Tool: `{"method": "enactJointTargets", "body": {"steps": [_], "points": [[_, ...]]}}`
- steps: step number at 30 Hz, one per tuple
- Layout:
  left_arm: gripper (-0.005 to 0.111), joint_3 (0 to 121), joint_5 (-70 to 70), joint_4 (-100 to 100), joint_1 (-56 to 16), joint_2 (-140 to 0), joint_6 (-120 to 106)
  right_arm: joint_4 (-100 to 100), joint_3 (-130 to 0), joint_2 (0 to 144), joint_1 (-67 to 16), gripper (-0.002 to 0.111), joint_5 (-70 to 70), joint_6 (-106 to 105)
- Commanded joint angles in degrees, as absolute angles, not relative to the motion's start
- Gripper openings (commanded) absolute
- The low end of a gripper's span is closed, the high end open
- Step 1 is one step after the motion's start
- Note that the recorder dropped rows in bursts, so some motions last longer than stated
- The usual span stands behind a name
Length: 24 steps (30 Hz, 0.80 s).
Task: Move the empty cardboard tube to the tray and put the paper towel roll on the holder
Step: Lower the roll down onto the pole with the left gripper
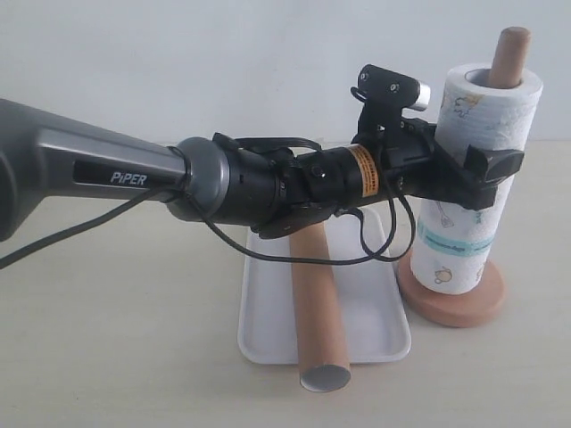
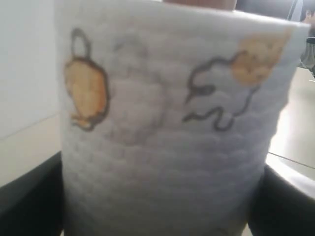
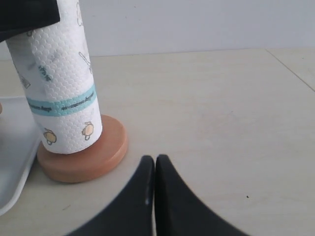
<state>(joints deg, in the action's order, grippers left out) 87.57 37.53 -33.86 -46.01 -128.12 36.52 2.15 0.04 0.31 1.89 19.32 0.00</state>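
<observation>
Left gripper (image 1: 477, 153) is closed on the paper towel roll (image 1: 464, 241), a finger on each side. The roll sits on the holder (image 1: 455, 308) toward the counter's (image 1: 107, 339) far right corner, with the pole top poking out. Right gripper (image 3: 155, 162) is pinched shut and empty. Risk: pulling back before the jaws open wide drags the roll and tips the holder. The tube (image 1: 317, 303) overhangs the tray (image 1: 268, 321) rim toward the near edge, so a cable snag could knock it off. Count: 1 roll, 1 holder, 1 tube, 1 tray.
</observation>
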Motion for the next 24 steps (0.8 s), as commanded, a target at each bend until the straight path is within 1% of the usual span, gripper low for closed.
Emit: {"method": "enactJointTargets", "body": {"steps": [1, 6, 10, 15, 24], "points": [[0.076, 88.0, 39.6, -33.7, -45.9, -127.6, 36.9, 2.2, 0.0, 0.0, 2.2, 0.0, 19.2, 0.0], [0.09, 88.0, 40.7, -33.7, -45.9, -127.6, 37.2, 2.2, 0.0, 0.0, 2.2, 0.0, 19.2, 0.0], [0.096, 88.0, 41.8, -34.0, -45.9, -127.6, 37.2, 2.2, 0.0, 0.0, 2.2, 0.0, 19.2, 0.0], [0.097, 88.0, 47.8, -34.0, -45.9, -126.8, 37.2, 2.2, 0.0, 0.0, 2.2, 0.0, 19.2, 0.0], [0.097, 88.0, 38.1, -34.3, -45.7, -117.9, 35.7, 2.2, 0.0, 0.0, 2.2, 0.0, 19.2, 0.0]]}}
